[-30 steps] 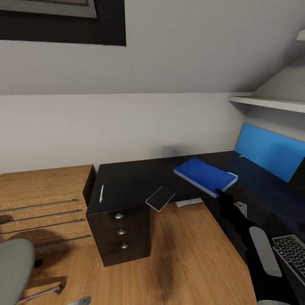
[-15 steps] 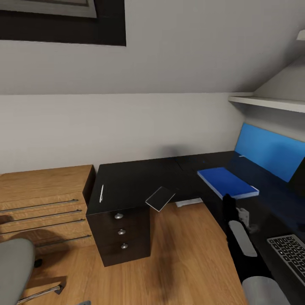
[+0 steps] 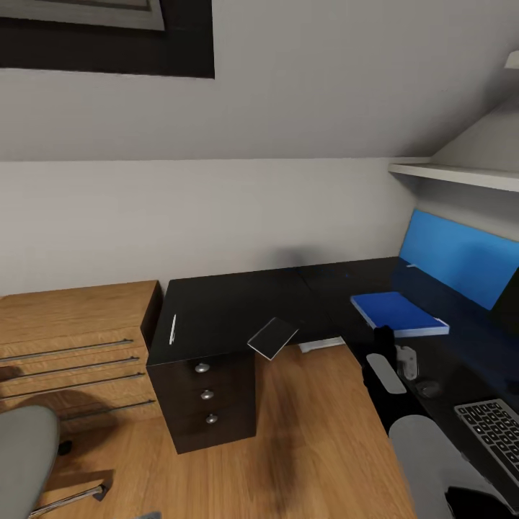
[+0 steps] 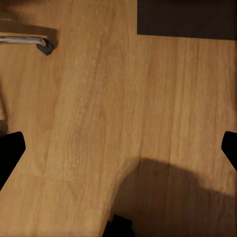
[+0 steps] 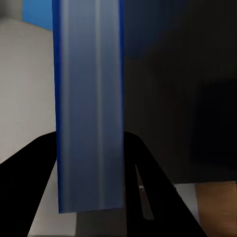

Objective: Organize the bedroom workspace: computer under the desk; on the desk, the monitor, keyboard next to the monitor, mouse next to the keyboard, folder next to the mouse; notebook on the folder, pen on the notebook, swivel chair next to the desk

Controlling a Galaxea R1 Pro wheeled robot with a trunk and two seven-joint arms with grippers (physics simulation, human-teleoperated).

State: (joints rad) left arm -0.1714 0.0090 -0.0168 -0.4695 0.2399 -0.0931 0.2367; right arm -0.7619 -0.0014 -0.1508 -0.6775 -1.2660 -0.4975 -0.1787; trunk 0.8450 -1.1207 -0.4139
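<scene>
Fingers of the right gripper (image 5: 91,197) pinch the folder (image 3: 398,313) by its near edge; wrist view shows both black fingers (image 5: 29,182) flanking the blue spine (image 5: 89,108), closed against it. Folder sits over the right wing of the counter (image 3: 238,306), just ahead of the fingers in the head view, roughly flat; cannot tell if it touches the top or is just above it. Right arm (image 3: 386,373) runs back from the fingers toward the camera. Keyboard (image 3: 497,429) lies on the counter behind and right of the fingers, near the picture's right edge. A small dark blob (image 3: 429,389) lies between fingers and keyboard, too dim to name. Blue panel (image 3: 458,263) stands against the wall beyond the folder, under a white shelf (image 3: 454,173). Notebook (image 3: 272,337) is well left of the fingers, tilted, overhanging the counter's front edge. Pen (image 3: 172,329) lies farther left on the counter top, above the drawer unit (image 3: 207,395) with three silver knobs. Light-wood cabinet (image 3: 72,346) stands left of that. Chair (image 3: 25,450) seat shows at the lower left corner, well apart from the counter. Left gripper (image 4: 118,148) fingers (image 4: 10,153) are spread wide, nothing between them, over bare wood floor (image 4: 108,98); a chrome chair leg (image 4: 24,40) with castor lies beyond them, and a dark corner of the drawer unit too.
</scene>
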